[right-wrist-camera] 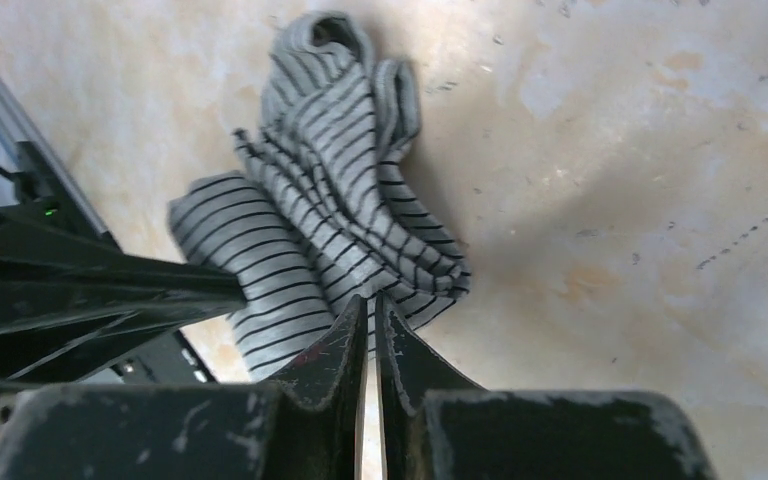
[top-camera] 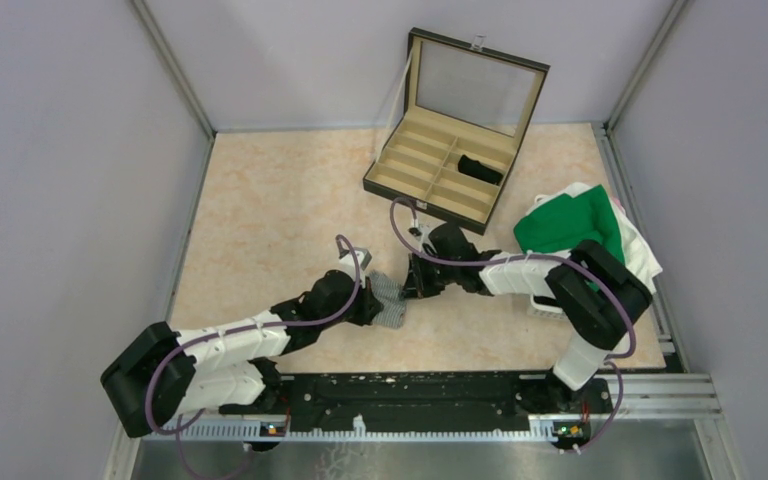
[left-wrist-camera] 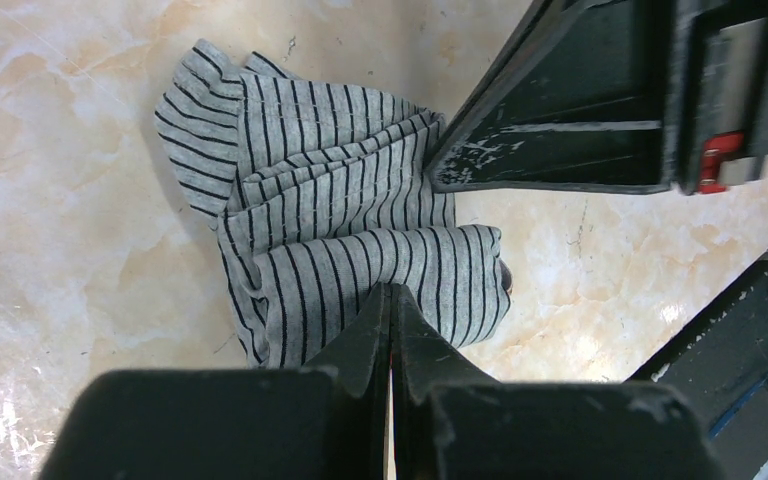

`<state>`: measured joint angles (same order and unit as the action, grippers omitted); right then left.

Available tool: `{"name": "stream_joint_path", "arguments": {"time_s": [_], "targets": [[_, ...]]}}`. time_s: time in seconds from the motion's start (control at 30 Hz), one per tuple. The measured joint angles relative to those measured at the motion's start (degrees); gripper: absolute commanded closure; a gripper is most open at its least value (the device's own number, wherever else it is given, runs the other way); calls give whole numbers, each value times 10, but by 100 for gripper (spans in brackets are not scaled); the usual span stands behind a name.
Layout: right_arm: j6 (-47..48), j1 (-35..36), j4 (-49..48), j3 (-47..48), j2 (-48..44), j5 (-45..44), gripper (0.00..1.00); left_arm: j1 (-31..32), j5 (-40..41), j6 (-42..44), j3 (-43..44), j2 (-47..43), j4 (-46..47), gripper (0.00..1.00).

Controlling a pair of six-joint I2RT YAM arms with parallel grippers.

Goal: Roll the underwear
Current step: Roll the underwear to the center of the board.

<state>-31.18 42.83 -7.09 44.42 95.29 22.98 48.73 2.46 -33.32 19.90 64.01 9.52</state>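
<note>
Top external view showed a pale marbled surface point(top-camera: 260, 200) walled on three sides. At its far edge stood an open compartmented case point(top-camera: 420, 207), lid up. To the right lay a heap of green and white cloth point(top-camera: 570, 225). Both arms reached to the centre.

The left hand point(left-wrist-camera: 392, 295) had its tips pressed together on a near fold of the grey, black-striped underwear point(top-camera: 392, 300). This lay bunched on the surface between the two hands. The right hand point(right-wrist-camera: 368, 305) was pinched on the opposite edge. A small roll of black underwear point(top-camera: 480, 168) lay in one of the case's right-side compartments.

By the look of it, the rolling was under way, with the fabric folded but loose. The next move called for turning it tightly over itself while one hand pinned it. No label could be made out, and how much cloth sat between the tips was hidden.
</note>
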Motion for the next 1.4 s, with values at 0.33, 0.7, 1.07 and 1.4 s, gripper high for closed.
{"name": "stream_joint_path", "arguments": {"time_s": [0.33,0.7,1.07,1.4], "targets": [[0,1,12,10,31,-40,98,0,17,-17,-2,0,1,100],[6,2,39,0,9,-78,97,0,40,-43,-2,15,10,100],[97,3,-21,-99,-149,-87,62,0,50,-56,15,62,30,100],[368,113,-233,-223,-259,-111,53,-1,58,-74,27,97,47,100]]}}
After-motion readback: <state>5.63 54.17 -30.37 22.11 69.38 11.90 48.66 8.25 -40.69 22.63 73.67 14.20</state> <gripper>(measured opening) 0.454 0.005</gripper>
